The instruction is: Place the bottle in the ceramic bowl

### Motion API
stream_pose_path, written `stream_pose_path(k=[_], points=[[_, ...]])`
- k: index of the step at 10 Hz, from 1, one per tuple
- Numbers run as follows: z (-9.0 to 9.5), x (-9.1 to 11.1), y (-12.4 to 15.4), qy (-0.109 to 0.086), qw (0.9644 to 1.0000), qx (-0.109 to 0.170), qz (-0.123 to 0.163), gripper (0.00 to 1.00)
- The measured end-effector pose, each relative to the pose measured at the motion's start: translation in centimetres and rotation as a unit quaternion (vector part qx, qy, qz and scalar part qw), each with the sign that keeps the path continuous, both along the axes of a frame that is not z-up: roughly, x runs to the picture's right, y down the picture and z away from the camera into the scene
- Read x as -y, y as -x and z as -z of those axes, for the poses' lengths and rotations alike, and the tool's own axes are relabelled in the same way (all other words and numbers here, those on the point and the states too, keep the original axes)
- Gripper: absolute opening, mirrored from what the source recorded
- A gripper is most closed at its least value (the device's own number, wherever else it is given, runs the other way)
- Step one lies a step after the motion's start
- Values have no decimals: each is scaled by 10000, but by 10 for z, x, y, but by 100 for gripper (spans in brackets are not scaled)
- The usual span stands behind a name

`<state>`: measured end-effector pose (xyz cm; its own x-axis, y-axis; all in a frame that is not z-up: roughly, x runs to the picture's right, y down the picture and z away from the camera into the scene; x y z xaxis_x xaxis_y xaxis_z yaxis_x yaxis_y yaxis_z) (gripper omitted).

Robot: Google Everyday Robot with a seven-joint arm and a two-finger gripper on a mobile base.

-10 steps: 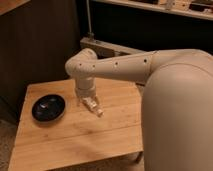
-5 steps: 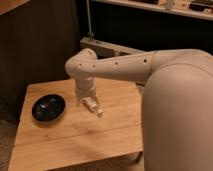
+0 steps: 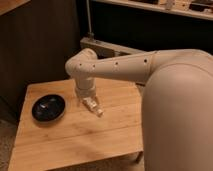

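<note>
The ceramic bowl [image 3: 48,108] is a shallow, glossy black bowl on the left part of the wooden table [image 3: 75,135]. The bottle [image 3: 97,110] is a small whitish thing lying slantwise, well below the tip of my gripper [image 3: 89,102]. The gripper hangs from the pale arm [image 3: 115,65] over the middle of the table, a hand-width to the right of the bowl. I cannot tell whether the bottle rests on the table or is held. The bowl looks empty.
The table's front edge [image 3: 80,161] and right edge [image 3: 141,125] are close by. A dark wall and a shelf unit [image 3: 150,25] stand behind the table. My large pale body [image 3: 180,115] fills the right side.
</note>
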<state>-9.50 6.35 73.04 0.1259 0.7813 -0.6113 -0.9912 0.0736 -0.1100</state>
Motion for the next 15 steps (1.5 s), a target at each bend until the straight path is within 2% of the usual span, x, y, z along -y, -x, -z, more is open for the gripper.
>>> stream_pose_path(k=[3,4,6,7,9,12,14,15], points=[[-1,0,1,-23,10000,80,35,65],[-5,4,-1,-122,9991,341,215,65],[-15,13,-7,-287,9927,864,796,65],[-20,16,-6,-349,9874,1146,1039,65],[-28,22,-10,-441,9820,1356,1242,65],[-47,23,-7,-587,9767,1522,1391,65],[-67,21,-11,-829,9725,1532,1545,65],[-77,20,-10,-947,9709,1435,1670,65]])
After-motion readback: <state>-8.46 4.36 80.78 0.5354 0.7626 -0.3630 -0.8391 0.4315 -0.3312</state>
